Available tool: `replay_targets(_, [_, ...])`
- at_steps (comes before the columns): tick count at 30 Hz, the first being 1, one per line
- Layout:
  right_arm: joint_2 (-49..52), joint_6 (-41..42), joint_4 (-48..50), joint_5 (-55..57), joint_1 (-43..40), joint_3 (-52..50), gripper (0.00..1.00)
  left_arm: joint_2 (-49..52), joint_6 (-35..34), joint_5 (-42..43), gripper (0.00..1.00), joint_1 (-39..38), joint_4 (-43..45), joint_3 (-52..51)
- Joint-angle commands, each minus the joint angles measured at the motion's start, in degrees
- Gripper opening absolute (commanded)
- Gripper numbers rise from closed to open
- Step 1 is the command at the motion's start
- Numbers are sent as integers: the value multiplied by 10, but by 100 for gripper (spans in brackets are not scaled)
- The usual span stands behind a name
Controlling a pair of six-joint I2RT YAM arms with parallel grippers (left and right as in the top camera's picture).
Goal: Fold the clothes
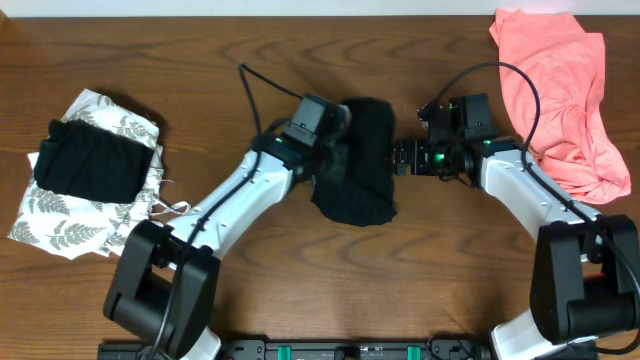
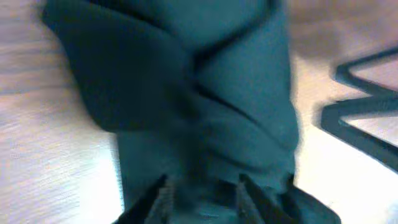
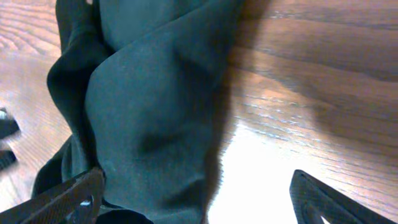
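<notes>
The black shirt (image 1: 365, 165) lies bunched in a narrow folded strip at the middle of the table. My left gripper (image 1: 338, 155) sits at its left edge. In the left wrist view its fingers (image 2: 163, 198) stand a little apart over the dark cloth (image 2: 205, 93), with fabric lying between them, and the left gripper (image 2: 204, 202) looks open. My right gripper (image 1: 399, 158) is at the shirt's right edge. It (image 3: 199, 202) is wide open, one finger (image 3: 74, 196) against the cloth (image 3: 149, 112) and the other over bare wood.
A salmon-pink garment (image 1: 560, 90) is heaped at the back right, next to the right arm. At the far left a white leaf-print garment (image 1: 80, 215) lies flat with a folded black one (image 1: 90, 160) on top. The right gripper's fingers (image 2: 364, 109) show in the left wrist view.
</notes>
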Motion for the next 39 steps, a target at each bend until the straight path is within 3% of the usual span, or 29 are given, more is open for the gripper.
replay_targets(1, [-6,-31,1,-41,-22,1,94,-2,-25,-6,43,50,-3,-1])
replay_targets(5, [-7,-45,15,-90,-19,1,82,-1,-26,73,50,97,11,-1])
replay_targets(9, [-7,-45,37,-77,4,1,16,8,-10,174,57,136,35,-1])
replay_targets(11, [-7,-45,52,-72,16,1,1,18,2,221,60,150,37,-1])
replay_targets(18, [3,-27,95,12,46,1,1,92,29,340,65,175,37,-1])
replay_targets(33, [116,-3,153,16,66,1,1,168,56,340,71,178,61,-1])
replay_targets(39, [116,-3,146,37,66,1,2,172,56,292,83,180,63,-1])
